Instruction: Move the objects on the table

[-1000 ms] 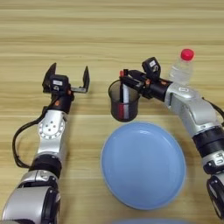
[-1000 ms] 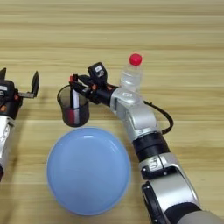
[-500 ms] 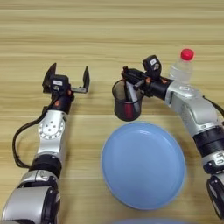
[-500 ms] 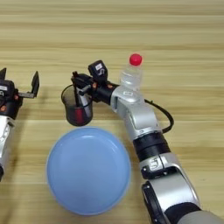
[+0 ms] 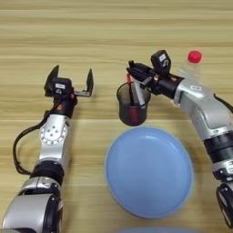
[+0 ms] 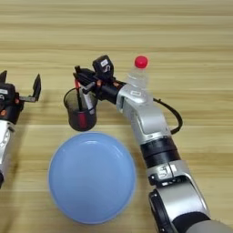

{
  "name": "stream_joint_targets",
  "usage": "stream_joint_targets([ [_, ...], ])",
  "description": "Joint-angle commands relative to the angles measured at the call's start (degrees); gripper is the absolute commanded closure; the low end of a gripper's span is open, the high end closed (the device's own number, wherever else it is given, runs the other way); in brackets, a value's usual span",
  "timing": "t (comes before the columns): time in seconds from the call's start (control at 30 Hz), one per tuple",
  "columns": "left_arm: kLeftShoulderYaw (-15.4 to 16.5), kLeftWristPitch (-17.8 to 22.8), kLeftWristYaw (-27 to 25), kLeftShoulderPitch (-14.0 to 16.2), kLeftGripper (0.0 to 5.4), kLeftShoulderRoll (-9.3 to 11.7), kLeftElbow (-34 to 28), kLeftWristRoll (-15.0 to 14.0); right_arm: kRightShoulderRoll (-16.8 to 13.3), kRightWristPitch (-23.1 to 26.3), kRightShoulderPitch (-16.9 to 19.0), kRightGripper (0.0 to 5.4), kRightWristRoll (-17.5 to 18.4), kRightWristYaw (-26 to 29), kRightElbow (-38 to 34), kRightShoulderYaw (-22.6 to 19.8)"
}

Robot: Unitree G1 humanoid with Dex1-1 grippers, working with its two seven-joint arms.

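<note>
While the left gripper [image 5: 70, 78] hangs spread and empty at centre left, the right gripper [image 5: 134, 75] is shut over the cup [image 5: 132, 104] (markers [image 5: 134, 94] inside), just above the plate [image 5: 149, 170], bottle [image 5: 191, 67] at upper right.

Matt wood-grain table [image 5: 113, 27]; smooth, satin blue plate [image 5: 149, 172]; dark see-through plastic pen cup [image 5: 133, 105]; clear plastic bottle [image 6: 138, 75] behind glossy black fingers [image 5: 135, 69].

text: none legible | labels: none readable on small clear plastic bottle with red cap [image 5: 193, 68] | markings: none readable on dark translucent pen cup [image 5: 133, 104]
</note>
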Motion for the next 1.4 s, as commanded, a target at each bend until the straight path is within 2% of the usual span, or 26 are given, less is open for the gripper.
stream_joint_targets([
  [0.03,-0.1,-0.2,-0.5,-1.1,0.00,0.2,0.4,-0.6,-0.3,1.6,1.2,4.71,1.2,-0.8,-3.9,-0.9],
  [0.2,-0.1,-0.2,-0.6,-1.3,0.00,0.2,0.5,-0.6,-0.6,3.0,2.1,4.71,2.5,-1.4,-8.2,-1.6],
  [0.47,0.0,-0.2,-0.8,-1.3,0.00,0.1,0.6,-0.6,-1.6,7.2,4.1,4.71,6.2,-2.3,-19.4,-3.0],
  [0.73,0.0,-0.2,-1.0,-1.3,0.00,0.0,0.3,-0.7,-4.0,12.4,8.4,4.71,13.0,-1.7,-32.9,-3.4],
  [0.93,0.0,-0.2,-1.2,-1.5,0.00,0.2,0.5,-0.8,-6.4,14.2,12.2,4.71,18.2,0.6,-38.3,-3.4],
  [1.07,0.0,-0.2,-1.2,-1.4,0.00,0.2,0.3,-0.8,-8.9,15.6,16.1,4.71,23.1,5.0,-40.1,-3.0],
  [1.17,0.0,-0.1,-1.2,-1.3,0.00,0.1,0.1,-0.9,-9.2,17.4,18.1,4.71,26.4,6.2,-38.9,-2.9],
  [1.4,-0.2,-0.1,-1.2,-1.1,0.00,0.2,-0.1,-1.1,-10.7,19.9,23.4,4.71,31.4,13.2,-35.3,0.4],
])
